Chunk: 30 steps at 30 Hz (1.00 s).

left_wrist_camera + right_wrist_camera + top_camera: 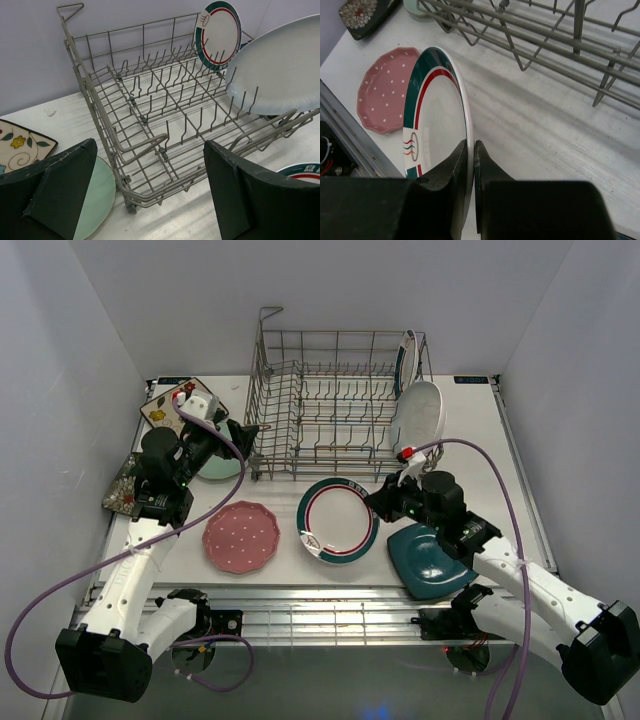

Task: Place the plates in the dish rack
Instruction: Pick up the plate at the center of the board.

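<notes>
The grey wire dish rack [330,405] stands at the back middle, with a teal-and-red-rimmed plate [405,360] and the white oval plate [420,412] upright at its right end. My right gripper [376,502] is shut on the right rim of the second teal-and-red-rimmed plate [338,520], seen edge-on in the right wrist view [435,110] between the fingertips [462,150]. My left gripper [245,435] is open and empty at the rack's left front corner [127,200], over the mint plate [97,200]. The pink dotted plate [241,536] and dark teal square plate [428,560] lie in front.
The cream floral square plate [170,405] and the dark floral square plate [125,490] lie at the table's left side. White walls close in the table on three sides. A metal rail [320,610] runs along the near edge.
</notes>
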Tool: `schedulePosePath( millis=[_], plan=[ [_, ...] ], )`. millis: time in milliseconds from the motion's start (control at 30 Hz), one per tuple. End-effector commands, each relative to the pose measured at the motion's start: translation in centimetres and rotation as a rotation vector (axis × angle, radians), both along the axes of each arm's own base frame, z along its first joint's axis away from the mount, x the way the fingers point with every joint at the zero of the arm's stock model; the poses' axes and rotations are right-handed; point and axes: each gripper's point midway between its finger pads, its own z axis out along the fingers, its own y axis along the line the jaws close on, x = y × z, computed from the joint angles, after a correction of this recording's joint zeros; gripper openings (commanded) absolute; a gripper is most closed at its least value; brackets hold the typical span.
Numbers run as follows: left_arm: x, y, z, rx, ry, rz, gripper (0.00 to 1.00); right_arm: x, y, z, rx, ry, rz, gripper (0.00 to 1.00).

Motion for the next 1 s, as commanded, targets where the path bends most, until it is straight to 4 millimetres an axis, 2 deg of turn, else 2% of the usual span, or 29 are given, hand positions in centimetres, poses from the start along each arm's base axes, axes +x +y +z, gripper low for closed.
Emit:
schedulePosePath(
  millis=[0,67,400,533,733,767,833,867,967],
  plan=[
    [0.1,0.4,1.5,0.000,-0.036,0.019,0.98,1.0,0.6,6.1,0.072,-0.131,0.003,0.08],
    [0.1,0.4,1.6,0.000,-0.036,0.019,0.98,1.2,0.7,7.0,0.076,-0.148,0.000,0.08],
    [-0.1,0.4,1.7,0.000,-0.043,0.017,0.98,2.8,-0.2,14.2,0.172,-0.248,-0.115,0.08],
    [-0.1,0.5,1.8,-0.003,-0.045,0.020,0.98,4.3,-1.5,17.4,0.206,-0.299,-0.228,0.08],
    [-0.2,0.5,1.9,-0.004,-0.046,0.019,0.98,6.7,-2.7,20.5,0.201,-0.338,-0.360,0.08],
    [-0.2,0.4,1.8,-0.002,-0.045,0.017,0.98,6.9,-2.8,21.8,0.217,-0.356,-0.372,0.08],
    [-0.2,0.4,1.9,-0.004,-0.046,0.017,0.98,7.9,-2.9,22.4,0.206,-0.366,-0.409,0.08],
    [-0.2,0.4,1.9,-0.002,-0.047,0.016,0.98,8.1,-3.1,23.9,0.224,-0.385,-0.423,0.08],
    [-0.2,0.4,1.8,-0.002,-0.045,0.015,0.98,9.5,-3.2,24.7,0.208,-0.397,-0.471,0.08]
  ],
)
